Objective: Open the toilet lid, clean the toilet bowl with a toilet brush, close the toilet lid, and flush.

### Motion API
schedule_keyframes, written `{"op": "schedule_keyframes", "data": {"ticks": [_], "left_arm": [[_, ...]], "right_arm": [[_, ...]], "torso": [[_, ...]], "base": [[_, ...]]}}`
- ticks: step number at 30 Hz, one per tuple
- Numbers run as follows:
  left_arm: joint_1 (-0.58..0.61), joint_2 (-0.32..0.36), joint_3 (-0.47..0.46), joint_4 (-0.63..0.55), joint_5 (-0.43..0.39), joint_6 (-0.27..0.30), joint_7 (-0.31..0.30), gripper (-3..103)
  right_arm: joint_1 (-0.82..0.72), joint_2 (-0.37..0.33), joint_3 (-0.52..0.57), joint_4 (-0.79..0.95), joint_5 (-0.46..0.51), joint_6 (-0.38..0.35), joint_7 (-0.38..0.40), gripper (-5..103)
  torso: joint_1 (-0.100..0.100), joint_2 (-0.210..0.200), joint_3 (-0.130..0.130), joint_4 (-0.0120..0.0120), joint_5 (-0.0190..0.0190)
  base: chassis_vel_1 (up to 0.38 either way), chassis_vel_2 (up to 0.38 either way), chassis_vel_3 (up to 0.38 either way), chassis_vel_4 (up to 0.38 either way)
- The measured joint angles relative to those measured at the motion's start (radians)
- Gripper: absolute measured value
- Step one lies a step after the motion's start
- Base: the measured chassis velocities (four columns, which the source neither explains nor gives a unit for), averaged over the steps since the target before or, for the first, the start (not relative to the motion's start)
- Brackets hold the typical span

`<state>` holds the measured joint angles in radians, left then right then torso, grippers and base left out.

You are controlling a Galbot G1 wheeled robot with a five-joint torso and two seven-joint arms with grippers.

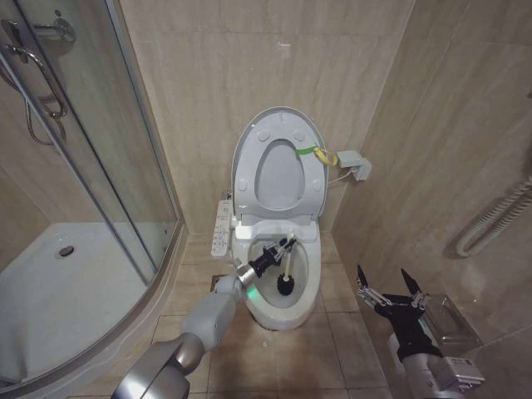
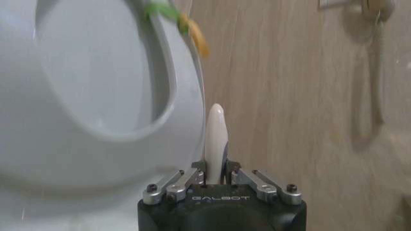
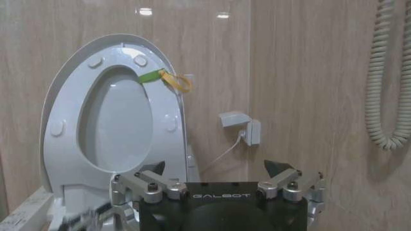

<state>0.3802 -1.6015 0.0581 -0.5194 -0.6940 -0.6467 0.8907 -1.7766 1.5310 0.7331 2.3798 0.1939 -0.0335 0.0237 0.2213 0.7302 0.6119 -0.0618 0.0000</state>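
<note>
My left claw (image 1: 285, 246) reaches over the left rim of the toilet bowl (image 1: 249, 299), its fingers closed on the thin white handle of the toilet brush (image 1: 287, 270). The handle slopes down from the claw, and the dark bristle head sits low inside the bowl, toward its near right part. In the left wrist view the handle's rounded end (image 2: 215, 139) stands up between the pinched fingers of that claw (image 2: 215, 180).

The toilet lid (image 1: 246, 145) stands raised against the far wall, with the ring-shaped seat (image 1: 312, 183) folded up against it. A yellow-green band (image 1: 318, 153) hangs at the right edge of the seat; the same band (image 3: 168, 79) appears in the right wrist view.

My right claw (image 1: 391, 287) is held to the right of the bowl, well apart from it, above the tiled floor (image 1: 332, 349). Its fingers are spread wide and grip nothing; the right wrist view shows both fingertips apart (image 3: 277, 167).

A long white remote panel (image 1: 222, 224) is fixed beside the bowl on its left. Farther left lie the shower tray (image 1: 58, 283) and its glass door (image 1: 125, 125).
</note>
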Motion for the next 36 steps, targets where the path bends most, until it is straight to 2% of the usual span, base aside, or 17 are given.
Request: {"op": "schedule_keyframes", "data": {"ticks": [8,36], "left_arm": [[0.02,0.002,0.016,-0.063,-0.006,0.015,-0.014,19],[0.047,0.007,0.022,-0.093,-0.004,0.029,-0.018,19]], "right_arm": [[0.0,0.0,0.0,0.0,0.0,0.0,0.0,100],[0.0,0.0,0.0,0.0,0.0,0.0,0.0,100]], "torso": [[0.0,0.0,0.0,0.0002,0.0],[0.0,0.0,0.0,0.0001,0.0]], "base": [[0.0,0.0,0.0,0.0],[0.0,0.0,0.0,0.0]]}}
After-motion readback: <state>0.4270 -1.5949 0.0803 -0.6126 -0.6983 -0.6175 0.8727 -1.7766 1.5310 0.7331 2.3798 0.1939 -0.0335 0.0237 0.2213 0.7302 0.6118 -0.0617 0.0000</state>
